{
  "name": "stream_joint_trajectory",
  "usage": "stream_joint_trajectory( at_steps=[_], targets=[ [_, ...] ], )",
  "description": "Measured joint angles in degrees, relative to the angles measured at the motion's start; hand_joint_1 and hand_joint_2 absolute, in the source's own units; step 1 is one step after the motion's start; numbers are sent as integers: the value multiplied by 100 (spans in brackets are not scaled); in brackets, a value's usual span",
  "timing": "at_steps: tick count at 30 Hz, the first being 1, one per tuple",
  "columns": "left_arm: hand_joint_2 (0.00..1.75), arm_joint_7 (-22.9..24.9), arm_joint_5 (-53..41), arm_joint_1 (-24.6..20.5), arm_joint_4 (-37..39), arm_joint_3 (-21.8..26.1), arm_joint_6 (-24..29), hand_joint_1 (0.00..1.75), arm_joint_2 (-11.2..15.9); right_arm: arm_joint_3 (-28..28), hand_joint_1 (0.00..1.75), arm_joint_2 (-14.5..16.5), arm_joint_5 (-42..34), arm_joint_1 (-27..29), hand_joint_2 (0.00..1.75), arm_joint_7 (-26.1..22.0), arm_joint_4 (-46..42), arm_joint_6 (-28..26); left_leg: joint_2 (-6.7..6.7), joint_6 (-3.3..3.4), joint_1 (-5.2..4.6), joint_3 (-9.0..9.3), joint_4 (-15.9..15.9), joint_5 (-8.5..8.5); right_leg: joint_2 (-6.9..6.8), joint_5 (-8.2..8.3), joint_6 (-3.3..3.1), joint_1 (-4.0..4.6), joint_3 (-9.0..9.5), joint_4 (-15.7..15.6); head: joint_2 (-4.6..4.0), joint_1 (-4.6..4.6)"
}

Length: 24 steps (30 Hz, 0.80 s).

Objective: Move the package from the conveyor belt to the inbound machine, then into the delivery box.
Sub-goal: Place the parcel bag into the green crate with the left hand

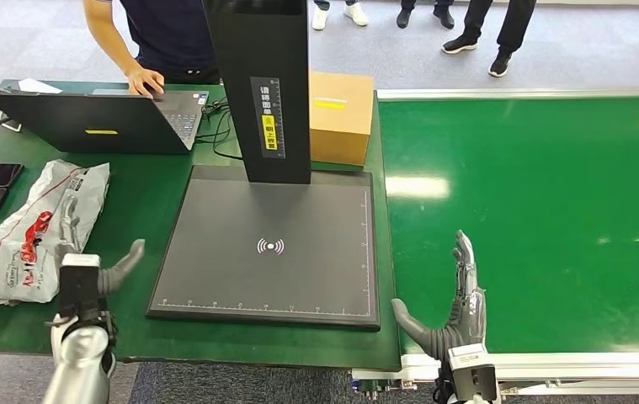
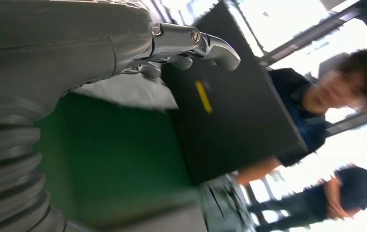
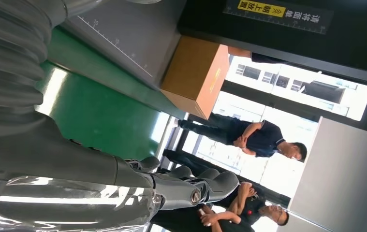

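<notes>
Fingers spread, both hands empty — left hand [image 1: 88,282], right hand [image 1: 455,316]; conveyor belt [image 1: 543,210] bare — grasping now would've closed on nothing.

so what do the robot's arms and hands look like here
Both arms are silver metal tubes. The left hand and right hand are dark grey with thick grey thumbs; a pale boxy wrist module sits behind each. Wrist views show a grey ribbed cover and shiny metal finger links.

the black column [image 1: 265,88] carries a yellow and white label [image 1: 271,116] of chinese characters, too small to read. a wireless-signal sign [image 1: 270,246] marks the scanner plate [image 1: 215,252] at six o'clock of the column.
</notes>
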Motion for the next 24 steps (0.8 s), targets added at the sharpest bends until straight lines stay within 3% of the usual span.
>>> stream_joint_trajectory(
  at_steps=[5, 9, 24],
  targets=[
    [175, -123, -234, 779, -937, -665, 195, 0, -296, 23, 0, 0, 15, -64, 175, 4, 156, 70, -1, 1, 0, 2, 0, -1, -1, -1, 1, 2, 2, 0, 0, 0],
    [175, -163, -290, 1144, -1265, -1043, -5, 0, -429, 78, 0, -1, 57, -119, 175, 29, 234, 86, -2, 1, 0, 4, 0, -1, -2, 0, 0, 5, 5, 0, 0, -1],
    [175, -392, 380, 1410, -1219, -1369, -451, 0, -924, 579, 0, -64, 481, -367, 175, 320, 352, 35, -3, 1, 1, 8, 0, 0, -2, 0, 0, 4, 11, 0, 0, -1]
  ],
)
